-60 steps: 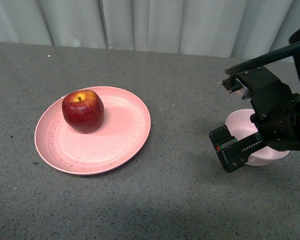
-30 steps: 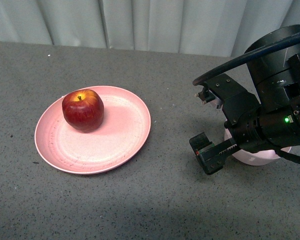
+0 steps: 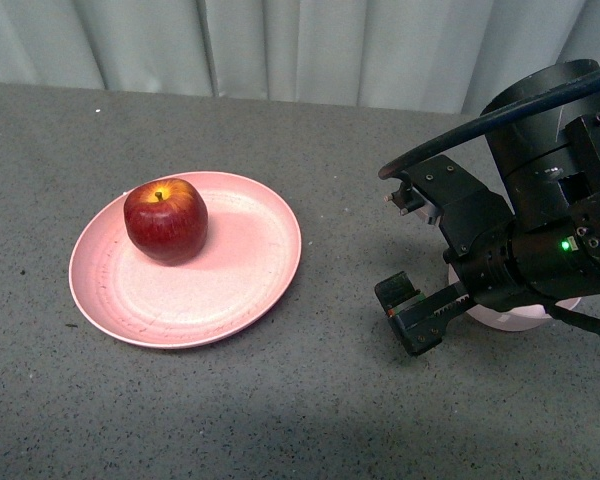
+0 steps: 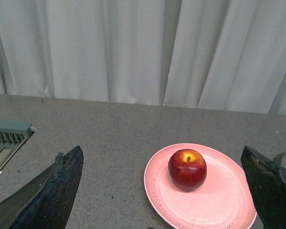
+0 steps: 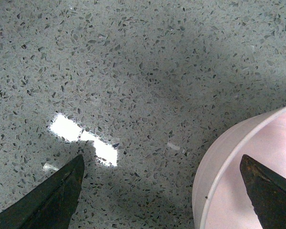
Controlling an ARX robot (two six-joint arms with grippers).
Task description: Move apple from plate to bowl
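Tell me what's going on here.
Nothing is being held yet. The apple sits on the plate, untouched, on the table. The right end effector hangs open and empty over the table beside the bowl, on the side facing the plate. The left end effector is open and empty too, well apart from the apple. What shows of the bowl holds nothing.

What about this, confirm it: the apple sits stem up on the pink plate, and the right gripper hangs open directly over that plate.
One thing is wrong. The apple does sit stem up on the plate, and the right gripper is open, but it hangs beside the bowl, well apart from the plate. The front view shows this.
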